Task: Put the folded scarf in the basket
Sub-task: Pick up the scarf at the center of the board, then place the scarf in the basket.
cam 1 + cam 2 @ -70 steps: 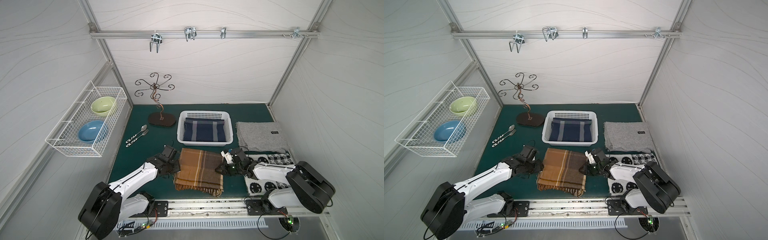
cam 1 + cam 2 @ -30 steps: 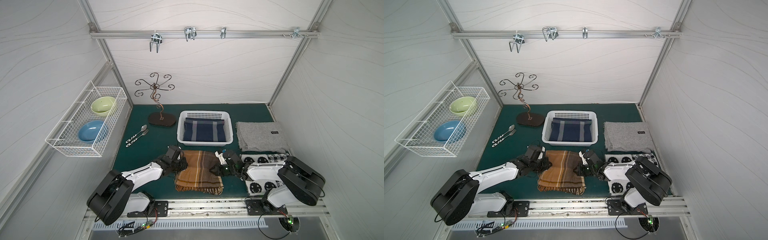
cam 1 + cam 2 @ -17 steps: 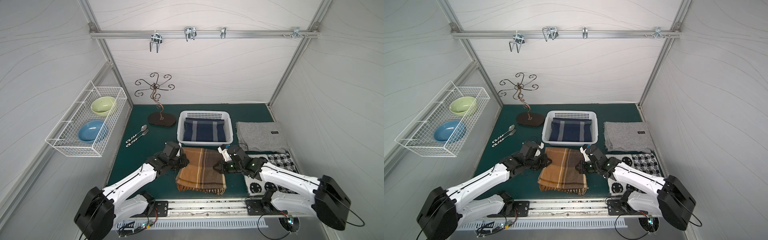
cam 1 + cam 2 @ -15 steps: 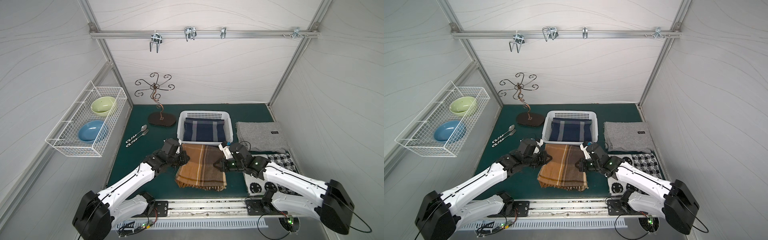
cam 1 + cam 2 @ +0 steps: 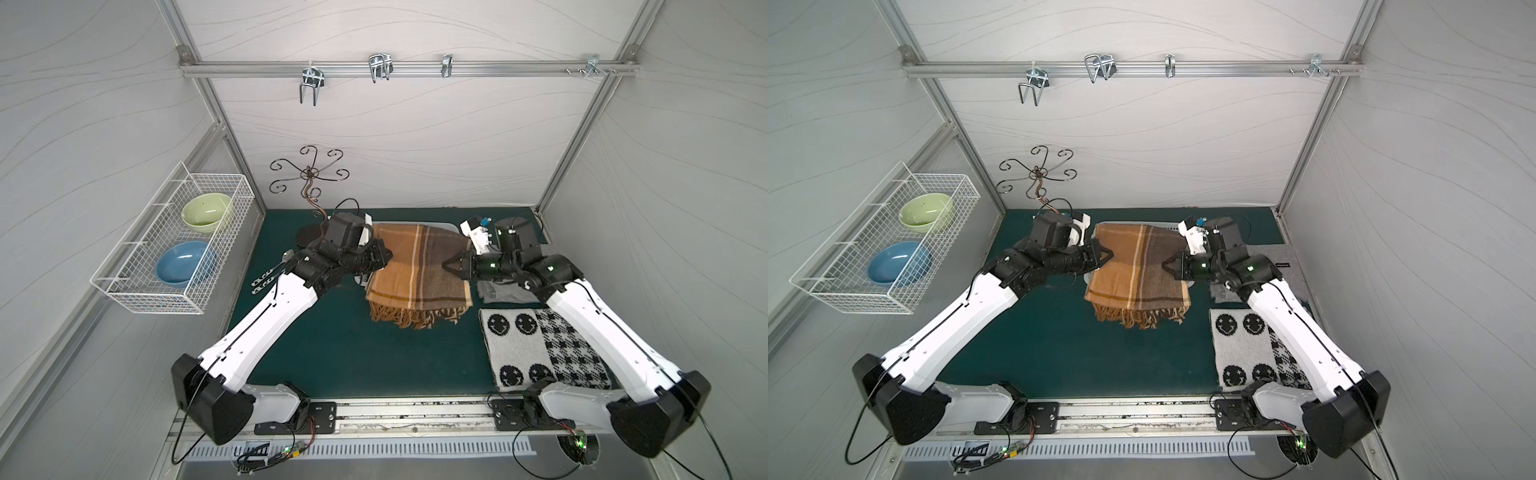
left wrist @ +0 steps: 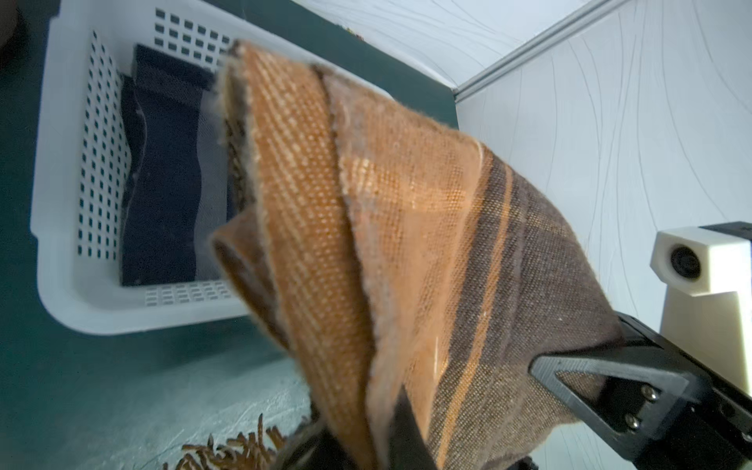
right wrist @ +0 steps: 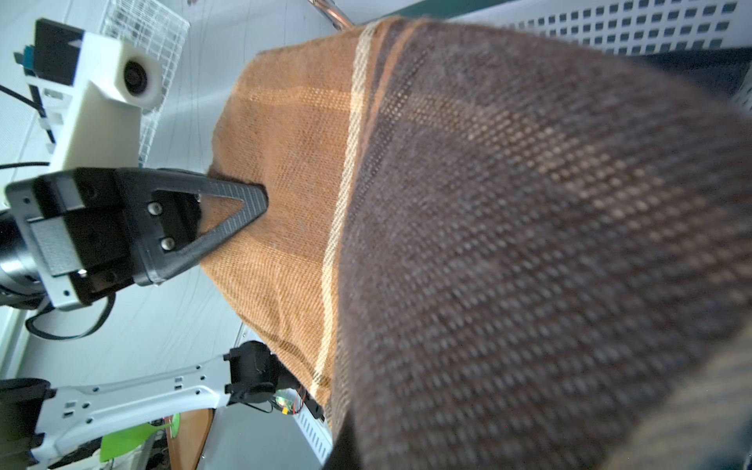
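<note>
1. The lift is done. The brown plaid scarf (image 5: pixel 417 266) is up off the green surface (image 5: pixel 332 353), slung between the two arms in both top views.
2. Left end effector (image 5: pixel 385 254) is clenched on the scarf's left edge, and right end effector (image 5: pixel 448 264) is clenched on its right edge. Each wrist view shows the opposite arm's jaws pinched flat on the cloth.
3. The scarf's far edge hangs over the basket (image 6: pixel 53 211). The fringe (image 5: pixel 411 320) dangles on the near side, outside the basket's rim. I cannot tell whether it brushes the surface.
4. The basket isn't empty: a folded navy scarf (image 6: pixel 162 191) lies inside.
5. By my reading we're past halfway. What's left is to carry the scarf farther back until the fringe clears the near rim, lower it onto the navy one, and let go on both sides.
</note>
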Robot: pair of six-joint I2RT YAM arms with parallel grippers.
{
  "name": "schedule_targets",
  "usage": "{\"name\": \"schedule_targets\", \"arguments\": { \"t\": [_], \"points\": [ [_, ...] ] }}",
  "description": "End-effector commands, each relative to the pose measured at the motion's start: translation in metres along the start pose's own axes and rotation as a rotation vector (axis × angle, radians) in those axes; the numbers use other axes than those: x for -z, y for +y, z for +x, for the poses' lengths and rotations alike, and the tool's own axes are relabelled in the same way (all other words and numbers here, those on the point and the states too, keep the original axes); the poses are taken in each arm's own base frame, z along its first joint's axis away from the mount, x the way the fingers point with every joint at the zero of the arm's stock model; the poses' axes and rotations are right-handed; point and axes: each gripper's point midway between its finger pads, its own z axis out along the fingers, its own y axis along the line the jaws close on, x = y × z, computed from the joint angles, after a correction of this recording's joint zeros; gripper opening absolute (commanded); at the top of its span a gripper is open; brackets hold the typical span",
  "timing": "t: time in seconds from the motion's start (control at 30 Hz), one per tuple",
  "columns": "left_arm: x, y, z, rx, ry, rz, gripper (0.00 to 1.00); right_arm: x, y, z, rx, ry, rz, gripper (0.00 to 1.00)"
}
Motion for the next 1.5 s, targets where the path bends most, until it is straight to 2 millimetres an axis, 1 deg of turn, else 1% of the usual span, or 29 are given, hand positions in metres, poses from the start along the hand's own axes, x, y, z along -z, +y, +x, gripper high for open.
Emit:
{"name": "schedule_targets", "arguments": {
  "t": [0.0,0.1,0.17,0.23,0.37,0.47,0.5,0.57,0.63,0.7,0.73,0.77,0.9,0.97,1.03,1.1,1.17,1.27,1.4,1.47],
  "points": [
    [0.003,-0.019,-0.042,-0.085,-0.076,-0.009,0.0,0.002,-0.001,-0.021,0.047,0.032,-0.029,0.0],
    [-0.011,-0.027,-0.076,-0.069,-0.097,0.019,0.0,-0.002,-0.014,-0.058,0.026,-0.02,-0.049,0.0],
    [-0.021,-0.029,-0.101,-0.066,-0.122,0.028,0.0,-0.006,-0.023,-0.082,-0.008,-0.036,-0.078,0.0],
    [-0.036,-0.028,-0.121,-0.087,-0.141,0.02,0.0,-0.014,-0.033,-0.104,-0.035,-0.048,-0.099,0.0],
    [-0.069,-0.014,-0.152,-0.126,-0.192,-0.014,0.0,-0.039,-0.057,-0.136,-0.042,-0.086,-0.086,0.0],
    [-0.09,-0.007,-0.182,-0.136,-0.245,-0.011,0.0,-0.061,-0.077,-0.16,-0.036,-0.098,-0.053,0.0],
    [-0.098,-0.005,-0.191,-0.13,-0.245,0.0,0.0,-0.067,-0.081,-0.169,-0.03,-0.098,-0.053,0.0],
    [-0.109,-0.002,-0.201,-0.124,-0.234,0.019,0.0,-0.077,-0.089,-0.181,-0.027,-0.098,-0.047,0.0],
    [-0.118,0.004,-0.205,-0.124,-0.229,0.017,0.0,-0.085,-0.095,-0.186,-0.016,-0.099,-0.041,0.0],
    [-0.129,0.02,-0.196,-0.104,-0.196,-0.008,0.0,-0.095,-0.108,-0.179,-0.027,-0.088,-0.03,0.0],
    [-0.133,0.027,-0.19,-0.09,-0.181,-0.008,0.0,-0.1,-0.114,-0.174,-0.033,-0.078,-0.025,0.0],
    [-0.14,0.038,-0.18,-0.065,-0.158,-0.013,0.0,-0.105,-0.12,-0.165,-0.045,-0.06,-0.019,0.0],
    [-0.156,0.078,-0.138,0.023,-0.085,-0.056,0.0,-0.12,-0.147,-0.12,-0.094,0.008,0.008,0.0],
    [-0.165,0.093,-0.119,0.055,-0.04,-0.072,0.0,-0.128,-0.156,-0.095,-0.127,0.057,0.002,0.0],
    [-0.175,0.11,-0.094,0.092,0.022,-0.094,0.0,-0.137,-0.169,-0.073,-0.159,0.101,0.015,0.0],
    [-0.179,0.125,-0.075,0.113,0.055,-0.116,0.0,-0.143,-0.177,-0.053,-0.181,0.142,0.022,0.0],
    [-0.183,0.134,-0.064,0.132,0.058,-0.119,0.0,-0.145,-0.181,-0.043,-0.197,0.165,0.024,0.0],
    [-0.187,0.144,-0.047,0.14,0.108,-0.146,0.0,-0.147,-0.185,-0.035,-0.183,0.18,0.053,0.0],
    [-0.188,0.156,-0.033,0.14,0.135,-0.184,0.0,-0.153,-0.187,-0.023,-0.156,0.241,0.11,0.0],
    [-0.188,0.161,-0.032,0.133,0.128,-0.198,0.0,-0.155,-0.19,-0.014,-0.118,0.278,0.176,0.0]
  ]
}}
